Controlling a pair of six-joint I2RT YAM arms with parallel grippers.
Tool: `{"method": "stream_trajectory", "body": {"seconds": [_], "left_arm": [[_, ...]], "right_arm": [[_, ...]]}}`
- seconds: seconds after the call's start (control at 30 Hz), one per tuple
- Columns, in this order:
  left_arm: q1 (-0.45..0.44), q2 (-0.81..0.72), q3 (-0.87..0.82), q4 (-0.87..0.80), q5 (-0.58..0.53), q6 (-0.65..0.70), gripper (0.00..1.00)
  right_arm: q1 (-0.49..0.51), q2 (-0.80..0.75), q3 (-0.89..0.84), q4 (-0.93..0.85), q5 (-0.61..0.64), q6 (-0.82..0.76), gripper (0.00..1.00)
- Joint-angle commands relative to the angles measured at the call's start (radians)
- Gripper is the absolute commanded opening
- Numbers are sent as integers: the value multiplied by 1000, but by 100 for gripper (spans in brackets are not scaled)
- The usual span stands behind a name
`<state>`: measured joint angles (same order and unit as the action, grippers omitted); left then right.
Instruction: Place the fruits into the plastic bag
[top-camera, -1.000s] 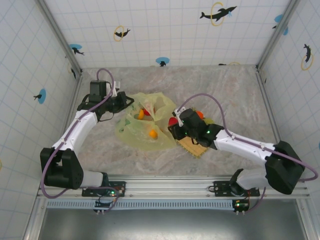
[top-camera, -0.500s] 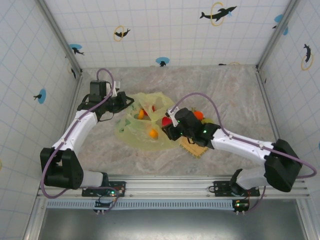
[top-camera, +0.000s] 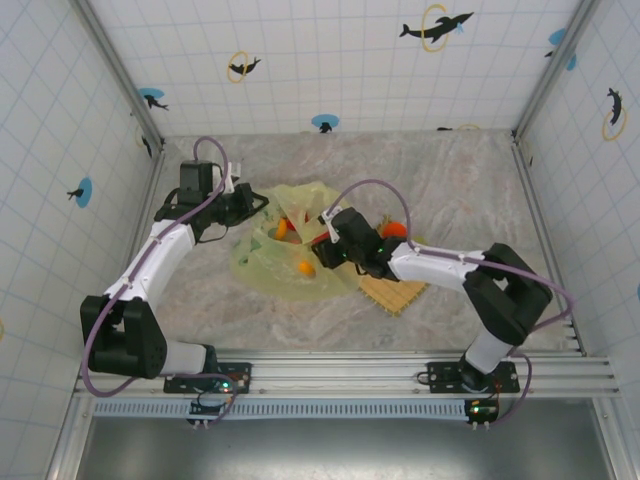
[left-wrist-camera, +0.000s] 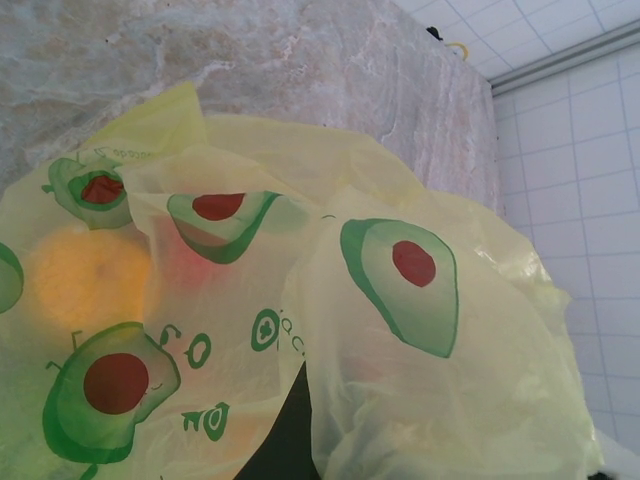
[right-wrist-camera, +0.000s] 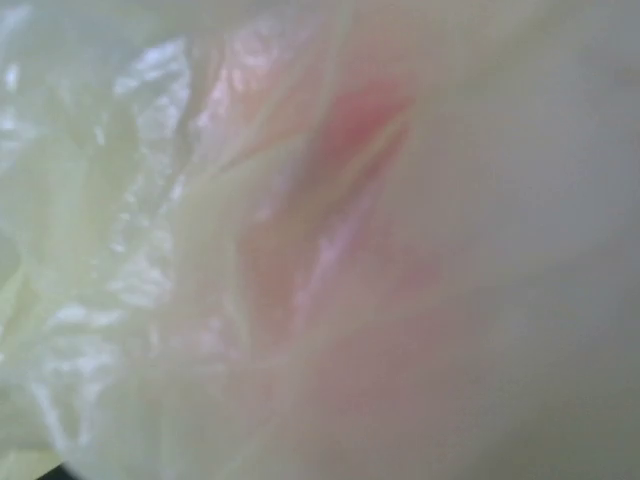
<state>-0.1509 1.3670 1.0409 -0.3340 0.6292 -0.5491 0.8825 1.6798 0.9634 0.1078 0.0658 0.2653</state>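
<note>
Pinching plastic bag, left claw; right claw grasps red fruit, seen overhead.

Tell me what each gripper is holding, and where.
The left gripper pinches the plastic bag by its rim; right gripper seems to hold a red fruit.

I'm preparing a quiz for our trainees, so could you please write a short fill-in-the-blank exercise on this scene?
1. The plastic bag is printed with ___ motifs.
2. The held fruit in the right gripper is ___.
3. The woven mat lies beneath the ___ arm.
4. The left gripper pinches the ___'s edge.
Missing words: avocado; red; right; bag.
</note>
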Motion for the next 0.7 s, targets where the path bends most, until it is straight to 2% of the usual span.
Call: {"method": "stream_trajectory", "body": {"seconds": [0.0,0.23,0.53,0.67], "left_arm": [[-7,-2,-10,5,22,7,0],[-7,-2,-12,8,24,6,0],[-12,0,-15,10,25,6,0],[-12,1,-15,12,24,7,0]], "right_arm": [[5,55,64,152,-38,70,60],[29,171,118,257,-116,158,63],[42,268,194,262,-159,183,66],[41,262,186,249,-121,175,67]]}}
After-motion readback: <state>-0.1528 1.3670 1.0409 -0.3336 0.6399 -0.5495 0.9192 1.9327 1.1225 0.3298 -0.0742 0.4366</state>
